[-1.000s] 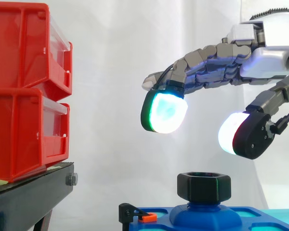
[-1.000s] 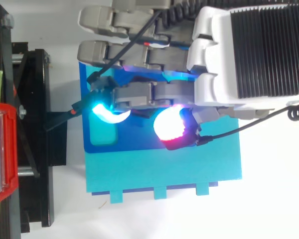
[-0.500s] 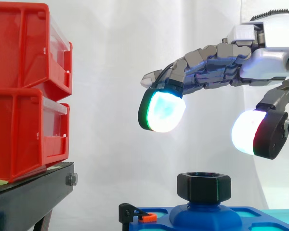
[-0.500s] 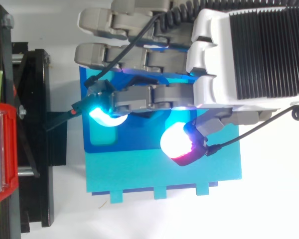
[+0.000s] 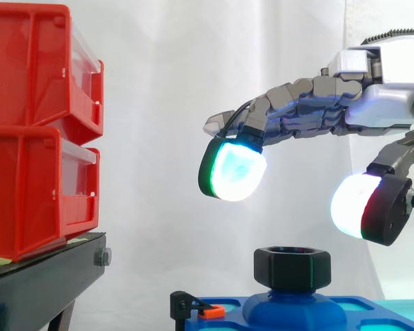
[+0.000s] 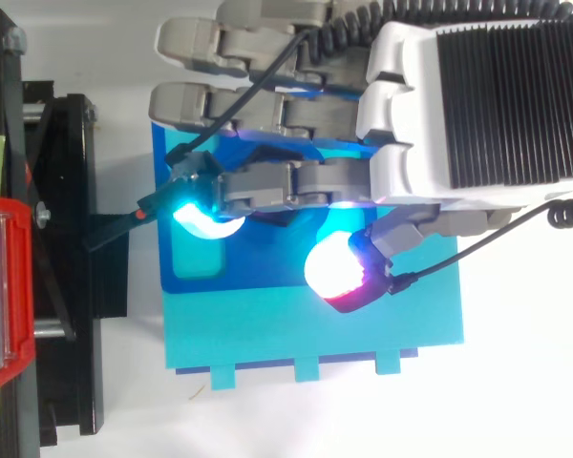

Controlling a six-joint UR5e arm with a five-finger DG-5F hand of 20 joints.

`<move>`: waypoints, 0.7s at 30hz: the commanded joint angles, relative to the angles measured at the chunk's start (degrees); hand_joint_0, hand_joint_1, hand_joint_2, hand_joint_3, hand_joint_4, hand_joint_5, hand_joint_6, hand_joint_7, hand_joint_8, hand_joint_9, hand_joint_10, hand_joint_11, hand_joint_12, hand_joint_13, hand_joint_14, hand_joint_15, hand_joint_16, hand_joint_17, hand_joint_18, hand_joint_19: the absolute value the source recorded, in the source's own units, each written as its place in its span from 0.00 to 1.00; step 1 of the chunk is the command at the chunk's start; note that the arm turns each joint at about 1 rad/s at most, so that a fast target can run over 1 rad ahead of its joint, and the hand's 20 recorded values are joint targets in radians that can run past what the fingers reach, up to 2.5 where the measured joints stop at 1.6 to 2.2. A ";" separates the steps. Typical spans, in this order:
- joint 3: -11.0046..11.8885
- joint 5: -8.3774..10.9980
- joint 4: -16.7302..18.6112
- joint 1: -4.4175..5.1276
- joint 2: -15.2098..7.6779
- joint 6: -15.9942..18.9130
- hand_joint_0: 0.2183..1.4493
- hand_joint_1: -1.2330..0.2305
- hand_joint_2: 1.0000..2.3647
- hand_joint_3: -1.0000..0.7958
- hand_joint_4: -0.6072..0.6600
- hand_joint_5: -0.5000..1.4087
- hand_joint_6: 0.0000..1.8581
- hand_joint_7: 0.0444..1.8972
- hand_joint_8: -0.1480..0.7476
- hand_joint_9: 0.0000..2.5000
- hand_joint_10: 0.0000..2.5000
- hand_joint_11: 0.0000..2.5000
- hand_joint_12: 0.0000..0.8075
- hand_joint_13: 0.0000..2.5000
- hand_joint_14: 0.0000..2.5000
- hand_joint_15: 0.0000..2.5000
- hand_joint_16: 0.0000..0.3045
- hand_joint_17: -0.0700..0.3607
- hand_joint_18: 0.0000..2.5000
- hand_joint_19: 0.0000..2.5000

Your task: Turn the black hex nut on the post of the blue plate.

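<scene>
Thumb: the thumb pad (image 5: 352, 205) is glowing white with a red edge. It is hanging closest to me, up and to the right of the nut, and is touching nothing.
Hand: the hand (image 5: 386, 89) is reaching in from the right and hovering over the plate. It is spread wide, with its fingers stretching out in a loose curve and the thumb standing well away from them, and it is holding nothing.
Fingertip: the front fingertip pad (image 5: 232, 172) is glowing cyan with a green rim. It is pointing down, above and to the left of the nut, with clear air between the two.
Nut: the black six-sided nut (image 5: 292, 267) is sitting upright on top of the post, right under the gap between fingertip and thumb.
Post: the rounded blue post (image 5: 293, 308) is rising from the plate and carrying the nut.
Plate: the blue plate (image 6: 267, 272) is lying flat on a lighter teal board (image 6: 315, 334), which is resting on the white desk (image 6: 516, 391).
Clip: a small black clip (image 5: 183, 303) with an orange tip is sticking up at the plate's left edge.
Bins: two red bins (image 5: 34, 131) are sitting stacked on a black stand (image 5: 41, 283), off to the left and well apart from the hand.
Curtain: a white curtain (image 5: 159, 69) is hanging behind everything.
</scene>
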 commanded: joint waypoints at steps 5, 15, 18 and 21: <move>-0.08 0.00 0.36 0.05 0.00 0.00 0.19 0.29 0.00 0.28 0.51 0.10 0.27 0.38 0.32 0.00 0.00 0.03 0.39 0.00 0.00 0.01 0.15 0.40 0.01 0.09; -0.08 -0.35 1.15 -0.21 -2.72 0.35 0.20 0.31 0.00 0.28 0.51 0.10 0.27 0.38 0.32 0.00 0.00 0.03 0.39 0.00 0.00 0.00 0.15 0.40 0.01 0.09; 0.45 -0.79 2.38 -0.48 -3.51 1.85 0.20 0.32 0.00 0.28 0.52 0.10 0.27 0.38 0.32 0.00 0.00 0.03 0.39 0.00 0.00 0.01 0.15 0.40 0.01 0.09; 0.45 -0.88 2.38 -0.48 -3.51 1.93 0.19 0.32 0.00 0.28 0.52 0.10 0.27 0.38 0.33 0.00 0.00 0.03 0.39 0.00 0.00 0.00 0.15 0.40 0.01 0.09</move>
